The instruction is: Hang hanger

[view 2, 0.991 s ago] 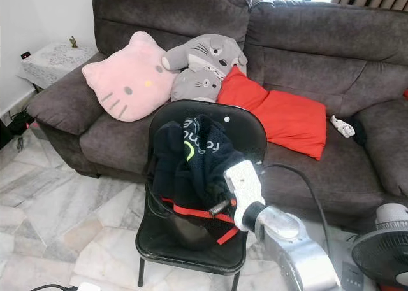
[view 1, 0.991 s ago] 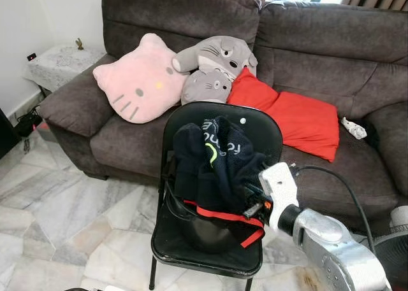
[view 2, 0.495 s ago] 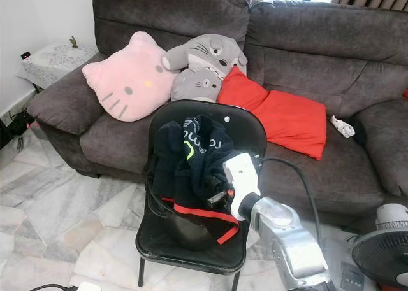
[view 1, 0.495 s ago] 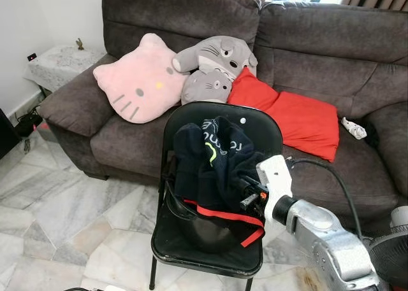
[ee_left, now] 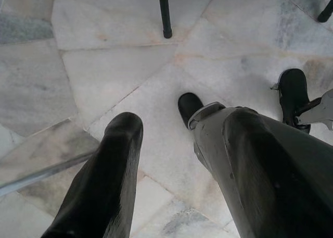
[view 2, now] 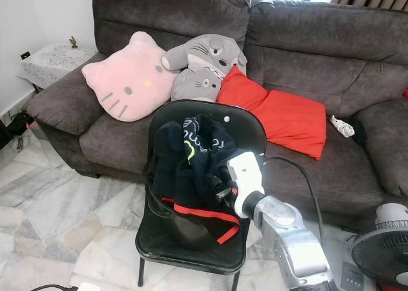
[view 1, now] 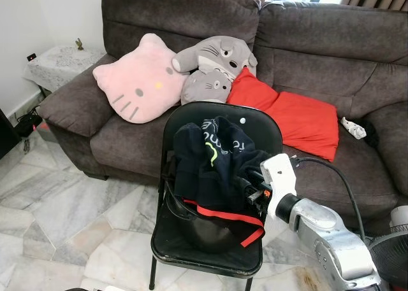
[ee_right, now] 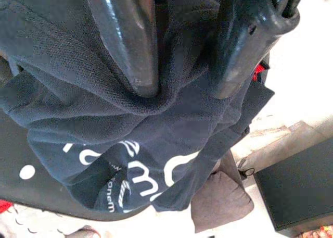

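Observation:
A black folding chair stands in front of the sofa. Over its back and seat lies a dark navy garment with white lettering and a red trim. A thin black curved bar, apparently the hanger, shows at the garment's left edge. My right gripper reaches in from the right and presses into the garment. In the right wrist view its fingers stand apart with bunched navy cloth between and under them. My left gripper hangs open above the marble floor.
A dark grey sofa behind the chair carries a pink cat cushion, grey plush toys and red cushions. A side table stands at the left and a fan at the lower right. Marble floor lies to the chair's left.
My right gripper has moved slightly deeper into the navy garment on the chair. The garment and chair have stayed in place.

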